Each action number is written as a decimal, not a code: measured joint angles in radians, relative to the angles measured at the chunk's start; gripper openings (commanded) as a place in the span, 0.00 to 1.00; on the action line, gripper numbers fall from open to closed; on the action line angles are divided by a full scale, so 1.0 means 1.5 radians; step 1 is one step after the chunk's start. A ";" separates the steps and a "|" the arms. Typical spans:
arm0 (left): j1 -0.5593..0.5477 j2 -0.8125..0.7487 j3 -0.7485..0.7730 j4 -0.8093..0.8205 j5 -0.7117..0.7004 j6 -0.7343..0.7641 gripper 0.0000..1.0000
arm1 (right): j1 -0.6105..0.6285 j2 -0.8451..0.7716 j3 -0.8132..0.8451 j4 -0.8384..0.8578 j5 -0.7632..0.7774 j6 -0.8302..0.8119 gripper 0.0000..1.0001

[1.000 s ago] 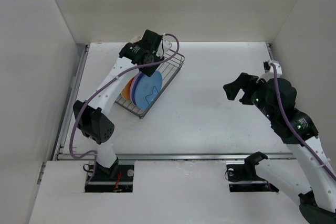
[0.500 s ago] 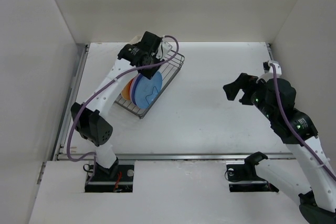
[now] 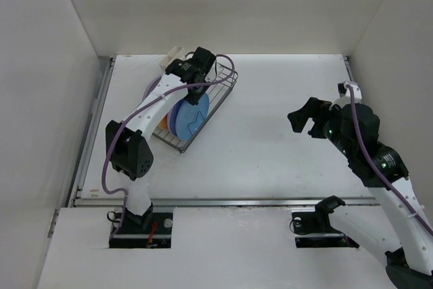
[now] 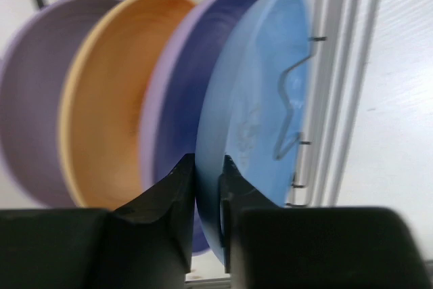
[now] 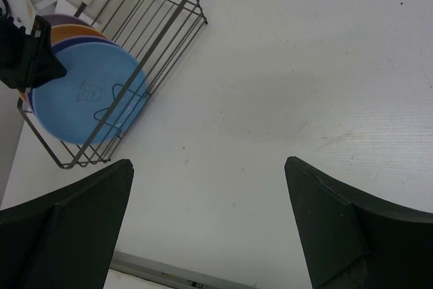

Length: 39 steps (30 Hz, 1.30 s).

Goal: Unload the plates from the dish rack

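First, on the left, the left arm point(image 3: 145, 116) stretches far out over the dish rack point(image 3: 229, 80), which sits angled at the far left of the table point(image 3: 284, 93). We see its jaws pinched on the rim of the blue plate point(image 4: 264, 99), the end one of four plates standing there. From above, the wrist hides that grip, and the wrist view is blurred. On the right, the right arm point(image 3: 362, 147) hangs bent above the table, jaws wide apart, holding nothing.
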 measured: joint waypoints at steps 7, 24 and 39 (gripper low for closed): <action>-0.002 0.001 0.008 -0.018 -0.062 0.003 0.00 | 0.000 -0.003 -0.003 0.000 -0.001 0.000 1.00; -0.036 -0.150 0.157 -0.095 0.024 -0.010 0.00 | 0.000 0.048 -0.006 0.020 -0.144 -0.009 1.00; -0.042 -0.119 0.158 -0.150 0.436 0.020 0.00 | 0.002 0.118 -0.077 0.229 -0.319 -0.009 0.95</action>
